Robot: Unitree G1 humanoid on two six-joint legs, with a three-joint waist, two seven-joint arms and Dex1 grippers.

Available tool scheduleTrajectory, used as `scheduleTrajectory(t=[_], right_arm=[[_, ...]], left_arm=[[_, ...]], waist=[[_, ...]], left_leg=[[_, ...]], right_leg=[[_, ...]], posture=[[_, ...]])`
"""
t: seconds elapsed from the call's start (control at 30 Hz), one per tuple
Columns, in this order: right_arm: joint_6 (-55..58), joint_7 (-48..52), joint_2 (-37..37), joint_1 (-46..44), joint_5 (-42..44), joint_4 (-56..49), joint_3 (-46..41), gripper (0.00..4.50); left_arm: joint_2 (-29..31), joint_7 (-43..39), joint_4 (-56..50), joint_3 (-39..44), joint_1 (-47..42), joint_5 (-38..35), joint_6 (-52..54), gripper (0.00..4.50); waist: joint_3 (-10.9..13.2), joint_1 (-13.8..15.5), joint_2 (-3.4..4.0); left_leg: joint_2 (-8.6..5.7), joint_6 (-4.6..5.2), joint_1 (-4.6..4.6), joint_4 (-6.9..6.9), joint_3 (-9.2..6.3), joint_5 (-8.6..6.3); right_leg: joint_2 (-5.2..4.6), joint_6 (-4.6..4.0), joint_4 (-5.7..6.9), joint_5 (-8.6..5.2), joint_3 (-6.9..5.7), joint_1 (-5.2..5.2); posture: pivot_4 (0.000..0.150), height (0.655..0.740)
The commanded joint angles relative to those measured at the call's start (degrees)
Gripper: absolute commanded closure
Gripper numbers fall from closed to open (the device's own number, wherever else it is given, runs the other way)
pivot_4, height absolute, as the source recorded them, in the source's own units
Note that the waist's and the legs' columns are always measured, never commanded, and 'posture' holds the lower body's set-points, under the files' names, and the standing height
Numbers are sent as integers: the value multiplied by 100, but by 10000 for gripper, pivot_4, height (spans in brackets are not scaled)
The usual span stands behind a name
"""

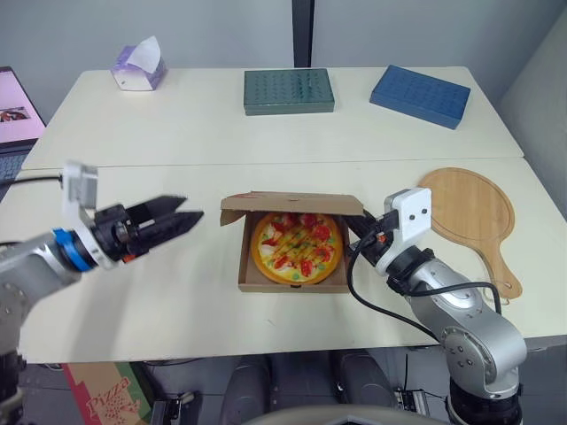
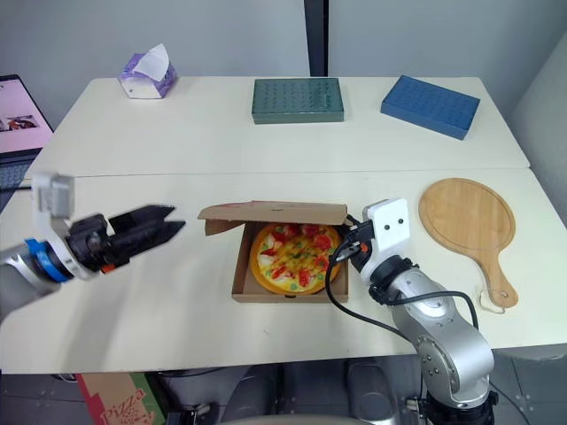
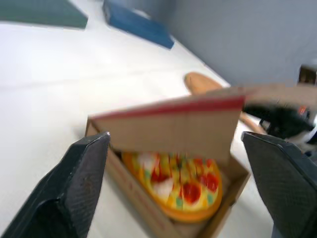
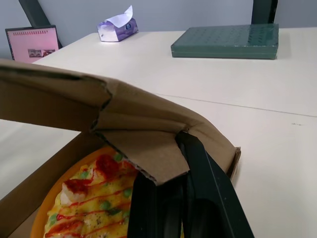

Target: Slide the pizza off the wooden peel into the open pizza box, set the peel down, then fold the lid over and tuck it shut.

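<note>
Pizza (image 1: 296, 247) sits flat in the pizza box (image 1: 245, 266), mid-surface near the front edge. Peel (image 1: 468, 212) lies by the right edge. Lid (image 1: 292, 204) is half folded over. My right gripper (image 1: 358, 232) is pinched nearly closed on the lid's right corner. Left gripper (image 1: 190, 209) is wide open and empty, left of the box. Cardboard looks light, thin and easily creased, so I'd hold the front edge at both corners and press gently.
</note>
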Motion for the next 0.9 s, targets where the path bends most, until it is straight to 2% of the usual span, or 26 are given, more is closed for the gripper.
scheduleTrajectory(t=[0.03,0.07,0.17,0.37,0.4,0.5,0.73,0.87,0.9], right_arm=[[37,35,-57,-5,37,43,185,45000],[29,33,-78,-5,29,44,196,45000],[17,-8,-94,-30,8,68,218,45000],[31,-47,-139,-56,-34,84,253,45000],[37,-66,-134,-48,-37,78,237,45000],[51,-38,-143,-31,31,20,159,39228],[215,92,-359,71,204,-199,5,15304],[320,285,-724,155,303,-360,-133,965],[330,346,-820,181,351,-397,-173,400]], left_arm=[[126,-447,336,-541,-1061,504,-192,12917],[87,-622,396,-782,-1406,667,-231,14898],[-110,-1222,642,-1538,-2311,1156,-365,25147],[-487,-2497,988,-2858,-3069,2204,-823,44846],[-556,-2704,1148,-3027,-3181,2392,-968,44846],[-706,-3187,1591,-3318,-3492,2812,-1264,45000],[-911,-3770,2095,-3436,-3829,3329,-1508,45000],[-1020,-3915,2182,-3405,-3858,3511,-1583,45000],[-1044,-3935,2191,-3392,-3862,3541,-1587,45000]], waist=[[-2,-16,-6],[0,-2,-6],[0,-23,-7],[1,-53,-7],[1,-55,-7],[1,-42,-7],[1,-14,-7],[2,3,-9],[2,11,-9]], left_leg=[[3,0,2,-2,1,0],[2,0,2,-3,2,0],[1,-1,2,-3,6,0],[2,0,3,-15,9,1],[4,0,2,-15,9,1],[7,0,-2,-13,7,1],[7,1,-4,-11,7,1],[7,1,-7,-4,5,1],[7,1,-7,-2,5,1]], right_leg=[[4,3,0,2,1,0],[3,4,3,3,2,2],[3,19,2,11,5,2],[6,23,6,14,8,-4],[9,23,6,14,9,-7],[14,23,7,14,8,-10],[14,24,8,14,9,-10],[13,25,8,14,8,-6],[13,25,7,14,7,-5]], posture=[[1500,7279],[1500,7279],[1500,7279],[1500,7279],[1500,7279],[1500,7279],[1500,7279],[1500,7279],[1500,7279]])
